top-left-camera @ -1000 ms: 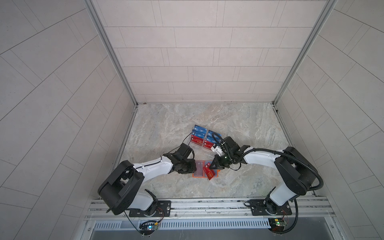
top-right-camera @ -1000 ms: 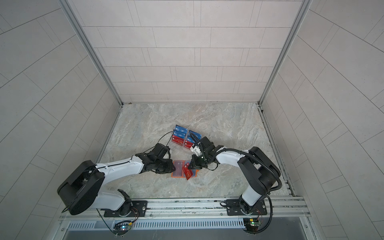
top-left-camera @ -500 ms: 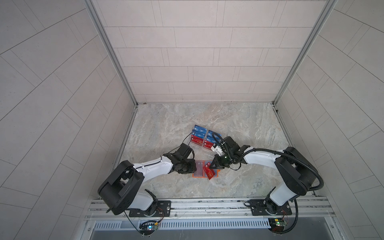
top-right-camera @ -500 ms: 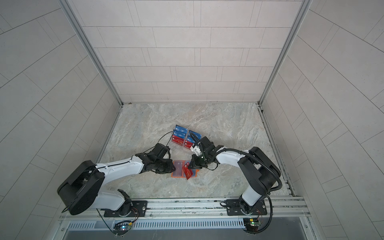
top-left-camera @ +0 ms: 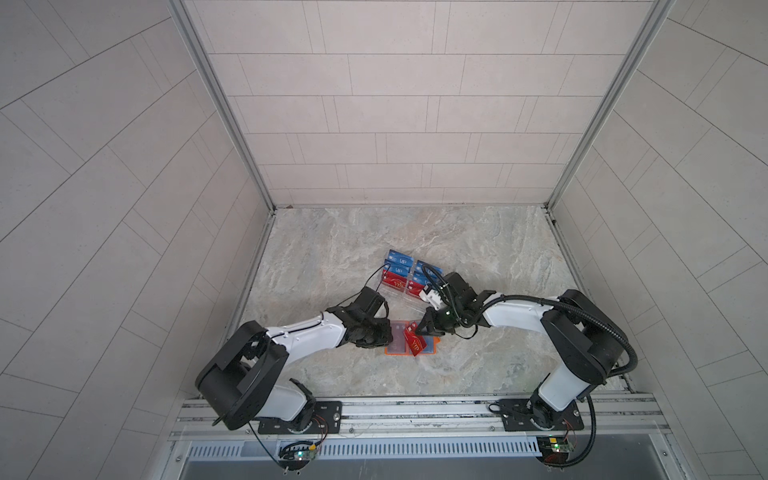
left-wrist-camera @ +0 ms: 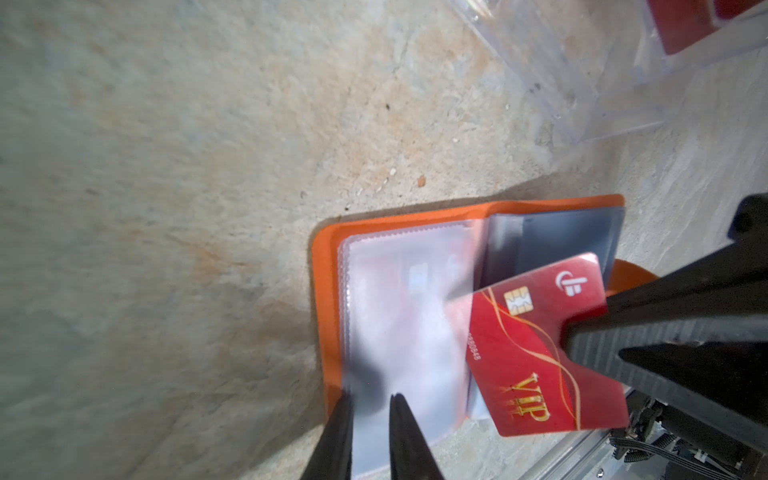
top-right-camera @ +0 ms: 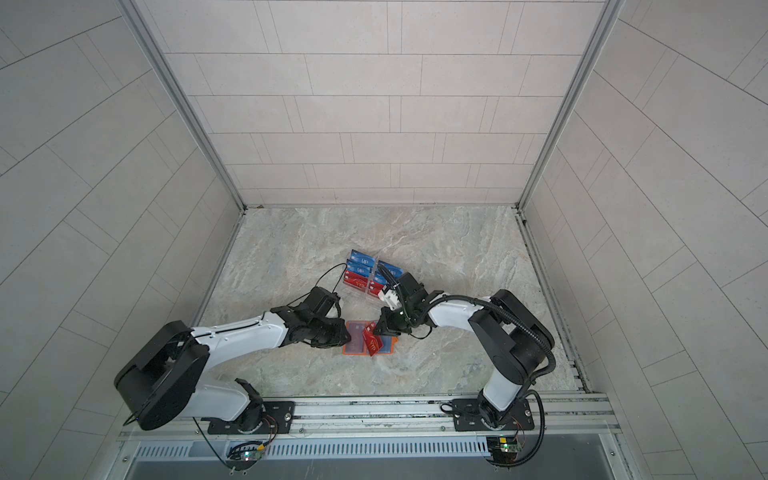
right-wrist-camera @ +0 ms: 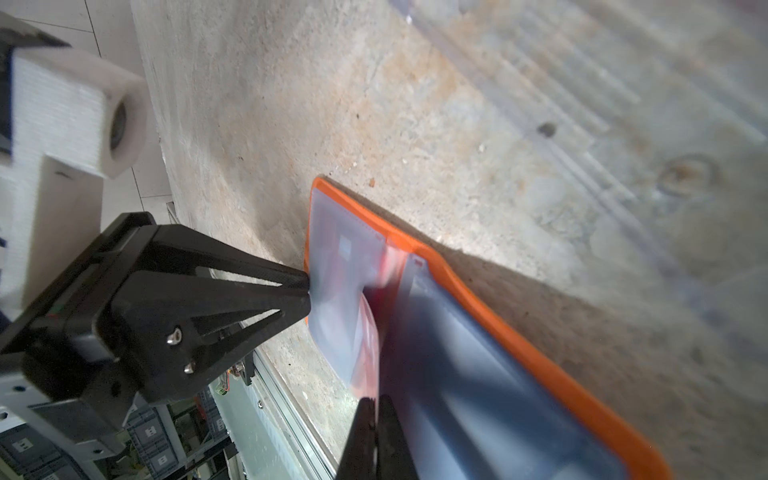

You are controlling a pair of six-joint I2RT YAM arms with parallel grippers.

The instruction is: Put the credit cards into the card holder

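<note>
An open orange leather-like card holder (left-wrist-camera: 322, 291) lies flat on the marbled grey table (top-left-camera: 332, 257) between the two arms. The left tool (left-wrist-camera: 370, 411), jaws almost together, pinches a clear plastic sleeve (left-wrist-camera: 403, 316) at the holder's outer side. The right tool (right-wrist-camera: 376, 403), jaws fully closed, grips a red gold-lettered VIP credit card (left-wrist-camera: 536, 353), which is tilted above the sleeves.

I see the card holder (top-left-camera: 430, 351) lying open on the bench (top-left-camera: 332, 257), front of centre. The card racks (top-left-camera: 400, 275) stand just behind it. The left gripper (top-left-camera: 389, 339) meets its left edge. The right gripper (top-left-camera: 418, 331), reaching from the right, holds a card (top-left-camera: 415, 344) over its middle.
</note>
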